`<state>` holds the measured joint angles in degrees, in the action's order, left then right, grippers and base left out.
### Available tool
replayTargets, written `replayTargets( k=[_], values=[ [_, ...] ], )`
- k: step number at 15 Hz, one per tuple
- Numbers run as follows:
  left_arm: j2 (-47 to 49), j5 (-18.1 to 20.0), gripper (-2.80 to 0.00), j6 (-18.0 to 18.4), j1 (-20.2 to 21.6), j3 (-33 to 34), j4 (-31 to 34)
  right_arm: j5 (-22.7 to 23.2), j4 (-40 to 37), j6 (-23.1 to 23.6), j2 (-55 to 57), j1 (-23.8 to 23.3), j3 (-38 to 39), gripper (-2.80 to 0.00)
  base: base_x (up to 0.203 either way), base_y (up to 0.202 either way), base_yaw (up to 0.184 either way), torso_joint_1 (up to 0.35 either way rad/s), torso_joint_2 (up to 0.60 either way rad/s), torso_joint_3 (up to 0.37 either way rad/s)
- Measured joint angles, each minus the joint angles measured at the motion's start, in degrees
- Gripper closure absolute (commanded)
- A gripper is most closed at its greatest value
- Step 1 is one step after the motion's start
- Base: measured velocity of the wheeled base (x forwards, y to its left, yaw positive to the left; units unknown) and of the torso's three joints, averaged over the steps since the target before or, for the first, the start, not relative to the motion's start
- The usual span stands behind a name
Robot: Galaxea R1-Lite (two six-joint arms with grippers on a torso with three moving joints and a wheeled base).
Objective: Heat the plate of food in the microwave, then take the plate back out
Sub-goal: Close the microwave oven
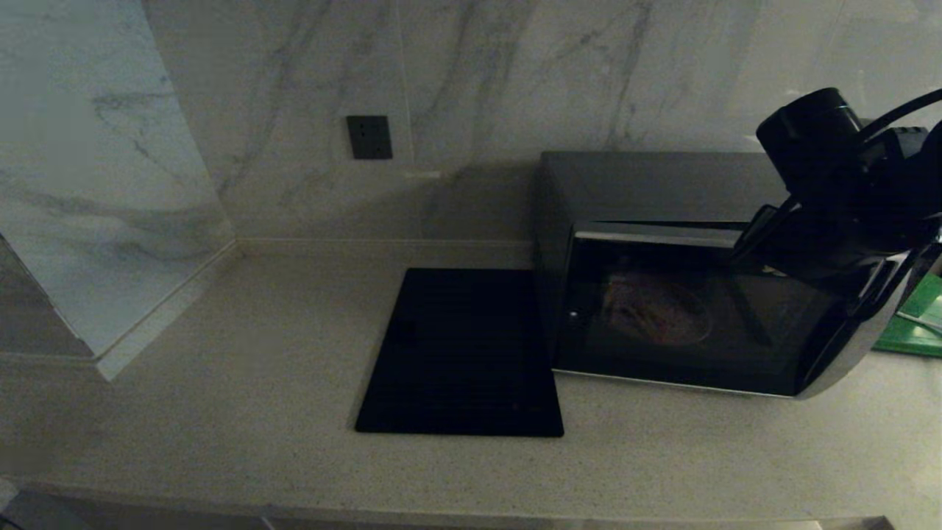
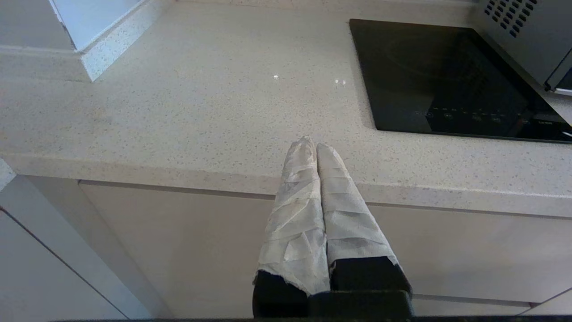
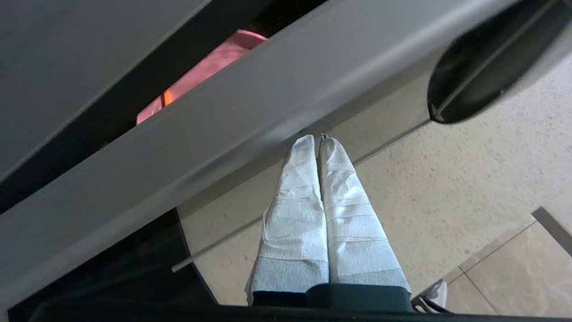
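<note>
- Right claw has its two cloth-wrapped fingers pressed together, closed on nothing, the tips right up against the grey top edge of the microwave door.
- In the head view that right arm hangs over the microwave's right end, covering the button side.
- The door stands slightly ajar at its top; a dark gap shows in the right wrist view.
- Through that gap, the plate of food sits inside the oven, pink with an orange stick on it; through the glass it shows only faintly, so I won't vouch for more detail.
- A flat black slab lies on the table just left of the microwave.
- A green board peeks out at the far right.
- Left claw is parked off the table's near edge, fingers closed together, empty.
</note>
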<state>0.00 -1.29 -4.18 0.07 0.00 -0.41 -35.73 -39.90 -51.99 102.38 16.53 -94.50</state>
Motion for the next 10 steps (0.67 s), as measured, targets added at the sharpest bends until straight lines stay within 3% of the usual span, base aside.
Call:
replayTargets(
  k=[10],
  values=[
    [0.0,0.0,0.0,0.0,0.02,0.0,0.0,0.01,4.35,0.22,3.25,-0.46,-2.9,0.0,0.0,0.0,0.0,0.0,0.0,0.0]
  ],
)
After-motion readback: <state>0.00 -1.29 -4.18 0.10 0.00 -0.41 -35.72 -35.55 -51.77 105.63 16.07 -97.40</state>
